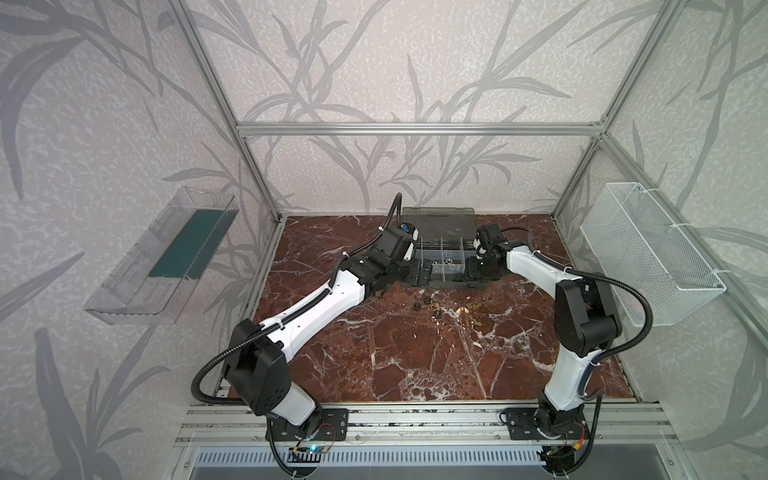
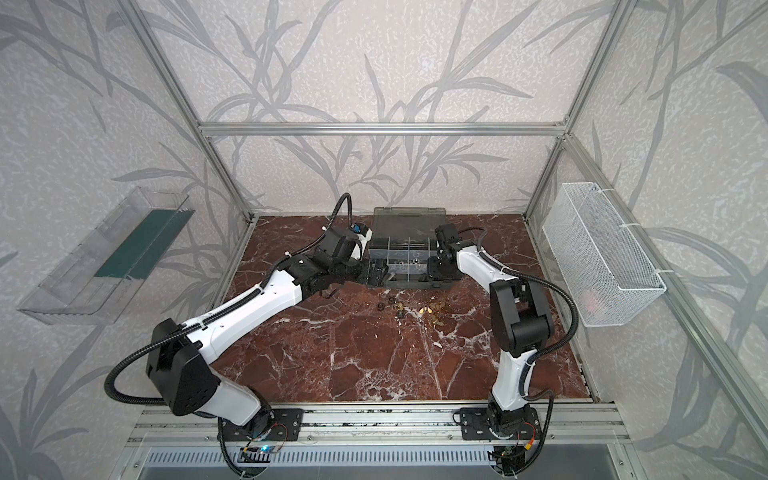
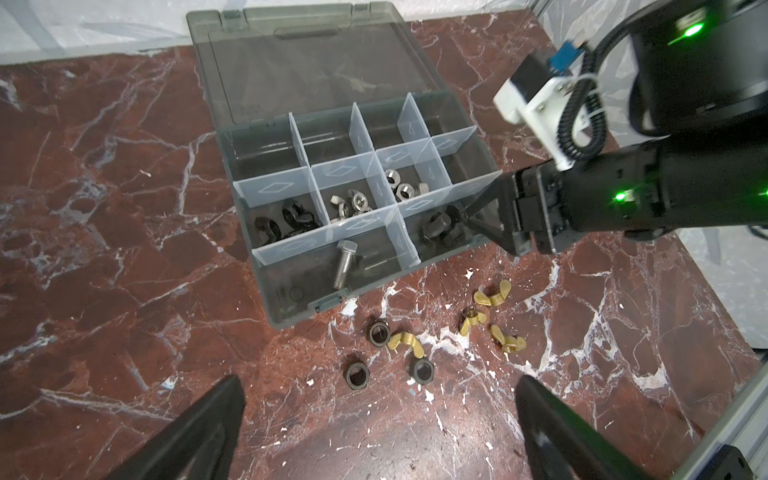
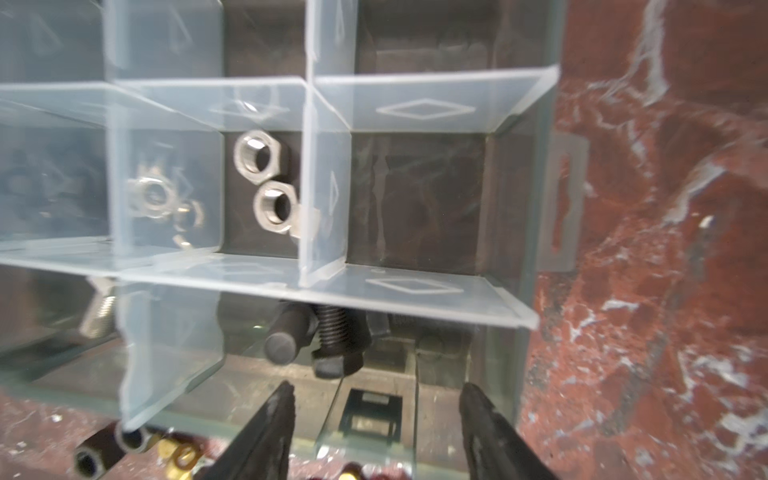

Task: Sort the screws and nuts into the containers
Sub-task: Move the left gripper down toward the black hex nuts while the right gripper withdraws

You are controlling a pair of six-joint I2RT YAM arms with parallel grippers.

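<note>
Near black screws (image 4: pixel 332 345), right claw (image 4: pixel 378 388) agape.

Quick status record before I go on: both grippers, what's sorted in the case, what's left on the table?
left gripper: open, empty, beside the case
right gripper: open, empty, at the black bolts compartment
case: lid open; black bolts, silver bolt, silver nuts, black nuts in separate compartments
table: three loose black nuts, four brass wing nuts, unsorted
</note>
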